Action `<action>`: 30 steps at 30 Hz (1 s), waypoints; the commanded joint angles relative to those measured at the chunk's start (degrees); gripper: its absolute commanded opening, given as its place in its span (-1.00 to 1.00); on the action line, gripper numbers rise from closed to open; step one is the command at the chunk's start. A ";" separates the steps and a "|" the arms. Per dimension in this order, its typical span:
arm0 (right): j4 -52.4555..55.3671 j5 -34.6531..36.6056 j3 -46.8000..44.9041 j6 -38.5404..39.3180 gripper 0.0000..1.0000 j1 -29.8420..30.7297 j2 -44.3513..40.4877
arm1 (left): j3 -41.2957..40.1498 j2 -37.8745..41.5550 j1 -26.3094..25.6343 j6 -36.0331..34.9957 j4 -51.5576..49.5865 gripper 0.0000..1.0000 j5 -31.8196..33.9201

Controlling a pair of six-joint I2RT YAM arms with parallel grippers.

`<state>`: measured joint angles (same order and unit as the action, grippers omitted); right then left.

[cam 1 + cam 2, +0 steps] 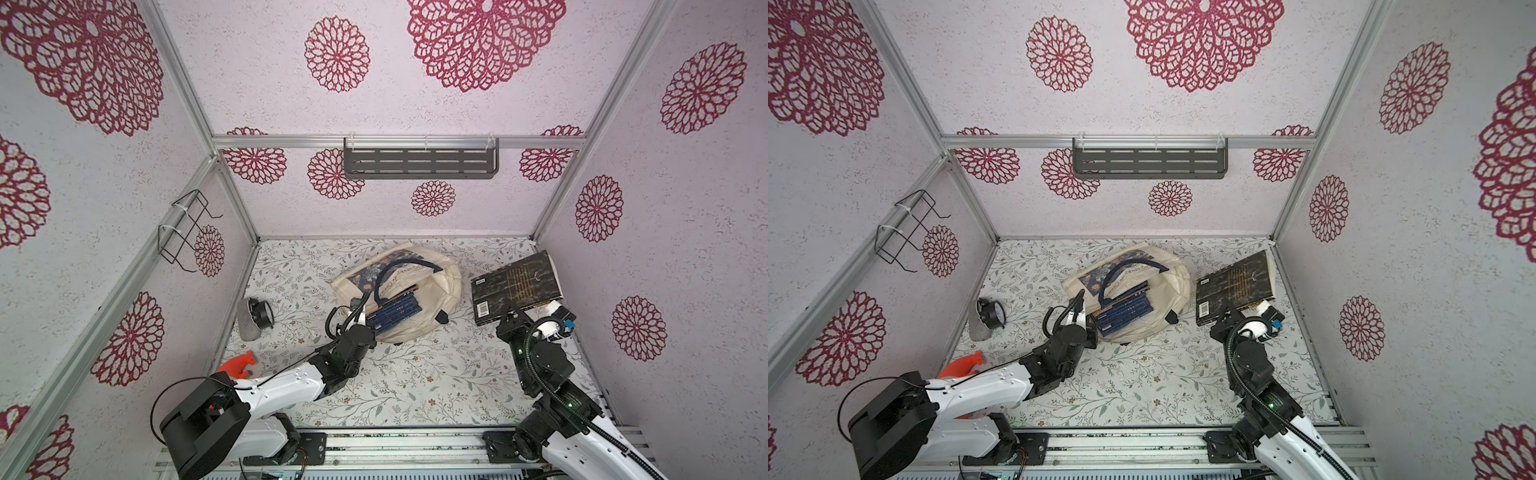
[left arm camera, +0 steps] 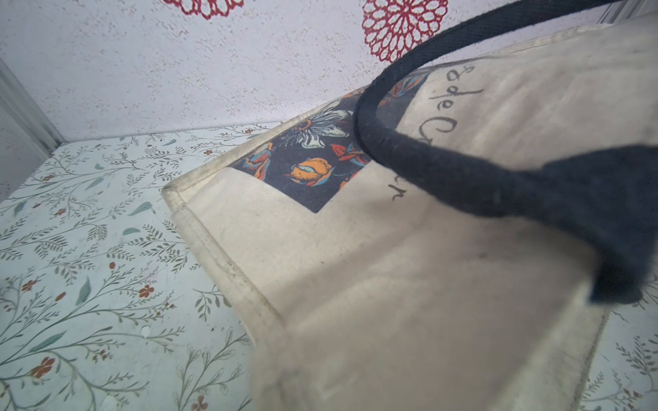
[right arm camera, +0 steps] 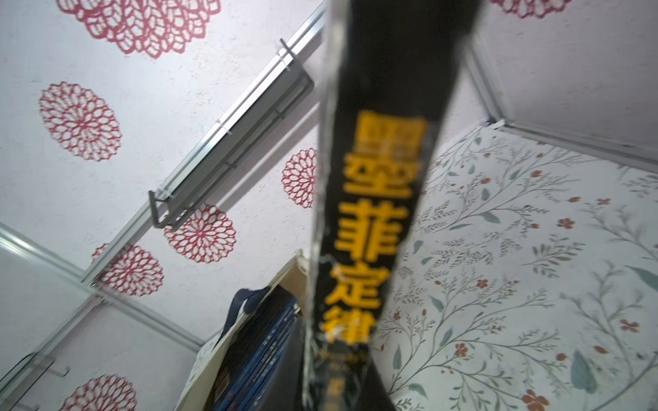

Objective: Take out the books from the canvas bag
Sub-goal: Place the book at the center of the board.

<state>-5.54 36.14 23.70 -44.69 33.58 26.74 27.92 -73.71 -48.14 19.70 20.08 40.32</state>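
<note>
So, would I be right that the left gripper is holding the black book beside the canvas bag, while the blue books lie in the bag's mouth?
Not quite: the right gripper holds the black book, as both top views show; the left gripper is at the edge of the canvas bag. The blue books do lie in the bag's mouth.

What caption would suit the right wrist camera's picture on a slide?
A black book, spine lettered in yellow Chinese characters, looms close; behind it, blue books sit in the canvas bag.
</note>
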 commanded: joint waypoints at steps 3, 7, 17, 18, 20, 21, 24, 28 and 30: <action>-4.31 -5.70 -0.28 -5.18 -1.00 -7.08 3.54 | 1.15 0.32 0.14 -1.52 -1.31 -1.00 4.46; -11.24 -13.75 -2.92 -9.15 -1.00 -12.99 8.35 | 0.91 0.76 0.19 -1.56 -1.14 -1.00 4.43; -25.06 -25.97 -8.40 -16.76 -1.00 -24.18 20.19 | 0.55 1.46 0.09 -1.45 -0.93 -1.00 3.46; -25.53 -26.31 -8.76 -16.90 -1.00 -24.64 21.04 | 0.55 1.47 0.12 -1.44 -1.00 -1.00 3.37; -26.45 -26.94 -9.41 -17.29 -1.00 -25.68 22.82 | 0.55 1.72 0.08 -1.35 -1.00 -1.00 3.16; -27.07 -27.23 -9.72 -17.60 -1.00 -26.29 23.83 | 0.47 1.82 0.11 -1.21 -1.00 -1.00 2.95; -28.52 -29.35 -10.54 -19.52 -1.00 -28.08 26.80 | 0.47 1.82 0.08 -1.01 -0.99 -1.00 2.45; -30.01 -31.13 -10.98 -20.00 -1.00 -29.36 30.29 | 0.55 1.55 0.14 -1.15 -0.78 -1.00 2.22; -30.32 -30.92 -11.17 -20.03 -1.00 -29.69 31.46 | 0.55 1.81 0.11 -1.10 -0.92 -1.00 2.14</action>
<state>-28.93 6.28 11.86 -64.05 4.45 57.91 27.92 -72.99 -48.14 19.53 19.18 41.82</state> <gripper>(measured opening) 0.146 0.052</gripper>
